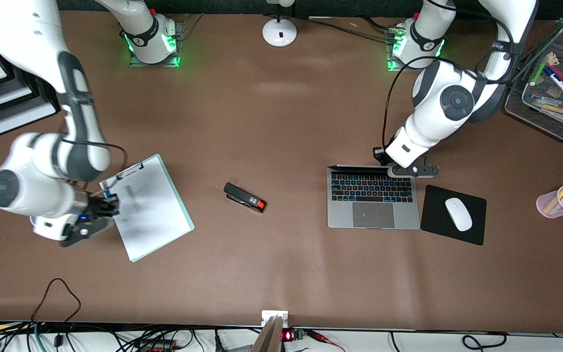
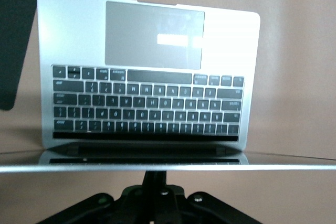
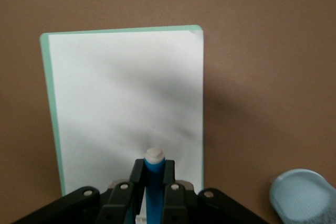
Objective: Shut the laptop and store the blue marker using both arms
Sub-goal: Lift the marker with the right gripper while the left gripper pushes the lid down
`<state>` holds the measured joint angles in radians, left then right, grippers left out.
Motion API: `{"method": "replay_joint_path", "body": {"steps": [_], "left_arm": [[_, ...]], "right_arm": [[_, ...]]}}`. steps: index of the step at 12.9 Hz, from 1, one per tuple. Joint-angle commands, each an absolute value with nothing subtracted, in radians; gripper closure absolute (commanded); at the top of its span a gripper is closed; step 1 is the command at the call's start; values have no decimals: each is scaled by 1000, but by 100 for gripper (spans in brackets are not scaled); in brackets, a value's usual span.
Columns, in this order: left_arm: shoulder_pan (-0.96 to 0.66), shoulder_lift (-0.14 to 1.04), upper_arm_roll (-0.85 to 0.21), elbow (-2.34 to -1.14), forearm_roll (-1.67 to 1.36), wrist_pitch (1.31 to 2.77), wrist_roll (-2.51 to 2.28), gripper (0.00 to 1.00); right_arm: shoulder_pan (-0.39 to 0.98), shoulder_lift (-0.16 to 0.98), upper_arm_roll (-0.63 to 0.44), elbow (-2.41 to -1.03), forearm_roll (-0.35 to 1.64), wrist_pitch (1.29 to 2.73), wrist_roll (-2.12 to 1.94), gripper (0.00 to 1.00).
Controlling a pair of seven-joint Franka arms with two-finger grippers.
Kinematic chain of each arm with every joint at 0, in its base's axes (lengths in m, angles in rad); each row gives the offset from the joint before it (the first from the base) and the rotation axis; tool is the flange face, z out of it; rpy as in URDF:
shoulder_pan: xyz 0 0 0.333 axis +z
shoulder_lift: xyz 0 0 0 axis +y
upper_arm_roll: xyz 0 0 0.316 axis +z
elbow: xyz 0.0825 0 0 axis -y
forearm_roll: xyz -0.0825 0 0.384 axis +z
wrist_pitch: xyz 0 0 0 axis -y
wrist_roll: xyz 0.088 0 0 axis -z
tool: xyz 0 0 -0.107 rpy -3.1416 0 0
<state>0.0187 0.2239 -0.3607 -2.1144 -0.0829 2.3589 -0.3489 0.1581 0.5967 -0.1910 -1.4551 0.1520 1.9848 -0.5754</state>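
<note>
The silver-grey laptop (image 1: 372, 197) stands open toward the left arm's end of the table, its lit keyboard facing up. My left gripper (image 1: 411, 170) is at the top edge of the raised lid (image 2: 220, 167). Its fingers (image 2: 156, 178) are together and touch that edge. The left wrist view shows the keyboard (image 2: 147, 103) past the lid. My right gripper (image 1: 107, 204) is shut on the blue marker (image 3: 154, 184), whose pale end (image 3: 154, 155) sticks out past the fingertips. It is over the edge of a clipboard (image 1: 150, 208) with white paper (image 3: 126, 108).
A black stapler (image 1: 245, 197) lies mid-table. A black mouse pad (image 1: 435, 222) with a white mouse (image 1: 458, 213) sits beside the laptop. A pink cup of markers (image 1: 561, 201) and a mesh tray (image 1: 540, 110) of markers are at the left arm's end. A pale blue rounded object (image 3: 302, 195) lies beside the clipboard.
</note>
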Motion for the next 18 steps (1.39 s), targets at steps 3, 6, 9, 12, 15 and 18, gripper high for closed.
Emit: {"method": "replay_joint_path", "body": {"steps": [3, 6, 9, 12, 15, 18], "left_arm": [[23, 348, -341, -1973, 8, 2370, -351, 100], [21, 399, -337, -1919, 8, 2373, -353, 100], [20, 462, -337, -1858, 8, 2375, -353, 100], [15, 543, -334, -1832, 11, 2452, -354, 100], [3, 615, -299, -1801, 18, 2531, -351, 100], [3, 686, -299, -1738, 74, 2537, -353, 100]], "right_arm": [[107, 467, -186, -1391, 176, 1875, -736, 100], [65, 378, -186, -1393, 216, 1862, -889, 100], [-33, 353, -187, -1393, 380, 1842, -1140, 100], [-119, 356, -184, -1396, 533, 1830, -1429, 100], [-202, 394, -184, -1402, 676, 1778, -1653, 100], [-267, 491, -183, -1404, 843, 1772, -1924, 100]]}}
